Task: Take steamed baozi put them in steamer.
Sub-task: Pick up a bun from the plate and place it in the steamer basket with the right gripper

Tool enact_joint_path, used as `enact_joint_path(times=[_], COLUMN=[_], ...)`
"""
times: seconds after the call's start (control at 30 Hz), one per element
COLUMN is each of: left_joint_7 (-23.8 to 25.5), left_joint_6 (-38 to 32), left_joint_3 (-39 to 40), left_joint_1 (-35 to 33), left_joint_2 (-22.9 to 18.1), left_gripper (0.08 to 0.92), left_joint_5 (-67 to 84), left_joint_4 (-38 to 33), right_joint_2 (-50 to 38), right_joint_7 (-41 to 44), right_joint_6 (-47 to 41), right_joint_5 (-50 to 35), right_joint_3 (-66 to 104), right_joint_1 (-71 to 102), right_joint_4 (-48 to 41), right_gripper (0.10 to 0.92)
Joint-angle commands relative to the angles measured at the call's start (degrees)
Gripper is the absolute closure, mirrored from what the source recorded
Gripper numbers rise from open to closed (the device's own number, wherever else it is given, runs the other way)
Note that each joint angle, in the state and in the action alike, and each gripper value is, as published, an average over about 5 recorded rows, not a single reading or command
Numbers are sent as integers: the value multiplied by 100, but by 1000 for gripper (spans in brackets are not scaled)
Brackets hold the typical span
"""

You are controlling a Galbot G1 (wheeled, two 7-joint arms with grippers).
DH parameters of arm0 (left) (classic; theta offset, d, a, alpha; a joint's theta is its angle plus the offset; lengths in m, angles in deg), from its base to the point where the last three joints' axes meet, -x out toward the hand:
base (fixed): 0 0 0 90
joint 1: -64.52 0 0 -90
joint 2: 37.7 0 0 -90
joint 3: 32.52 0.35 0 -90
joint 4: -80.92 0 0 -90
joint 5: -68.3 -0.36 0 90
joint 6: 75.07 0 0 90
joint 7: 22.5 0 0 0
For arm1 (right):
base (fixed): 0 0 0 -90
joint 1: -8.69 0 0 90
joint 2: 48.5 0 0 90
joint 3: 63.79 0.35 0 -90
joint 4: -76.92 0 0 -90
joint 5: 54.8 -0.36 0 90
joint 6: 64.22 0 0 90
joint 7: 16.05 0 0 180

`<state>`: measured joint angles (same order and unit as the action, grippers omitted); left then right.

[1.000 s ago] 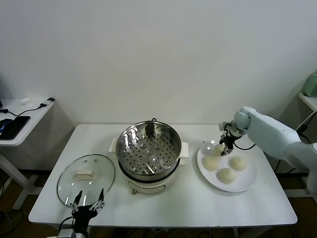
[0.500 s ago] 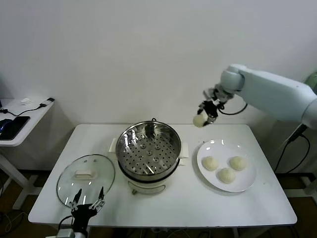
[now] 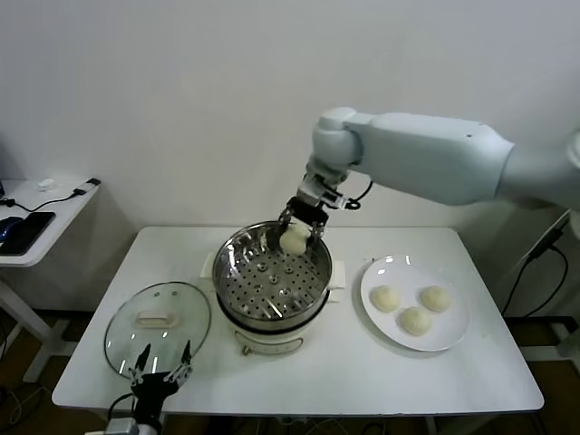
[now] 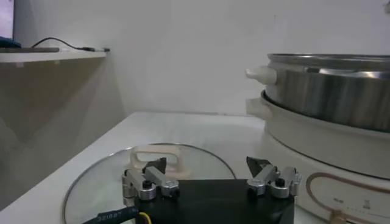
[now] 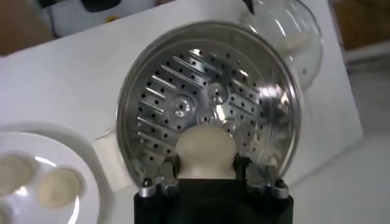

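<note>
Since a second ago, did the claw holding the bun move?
Yes. The right claw carried the baozi leftward from above the white plate to above the steamer's far rim.

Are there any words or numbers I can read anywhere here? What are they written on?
No words or numbers can be read clearly.
The steamer has small marks on its white base near the bottom edge in the left wrist view: too small and blurred to read.
The cable by the left gripper has tiny print: digits that can only partly be made out.
</note>
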<state>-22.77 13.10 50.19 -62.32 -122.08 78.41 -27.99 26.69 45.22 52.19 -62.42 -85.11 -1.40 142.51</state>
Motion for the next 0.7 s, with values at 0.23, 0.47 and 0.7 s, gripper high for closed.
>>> enact_joint_path(times=[0.23,0.47,0.7], left_joint_7=[-10,-23,-52], left_joint_6=[-36,-49,-57], left_joint_3=[61,61,91], left_joint_1=[8,60,78], left_joint_2=[-18,15,8], left_gripper=[177,177,177], left_joint_5=[-89,-96,-103], left_joint_4=[105,192,248], right_joint_2=[1176,1315,1429], right_joint_7=[-428,-495,-531], right_joint_6=[1708,1736,1762], right_joint_5=[2139,2200,2119], right_joint_3=[715,802,771], right_joint_1=[1326,1566,1603], right_joint_4=[-2409,-2789,-2985], right_gripper=[430,430,430])
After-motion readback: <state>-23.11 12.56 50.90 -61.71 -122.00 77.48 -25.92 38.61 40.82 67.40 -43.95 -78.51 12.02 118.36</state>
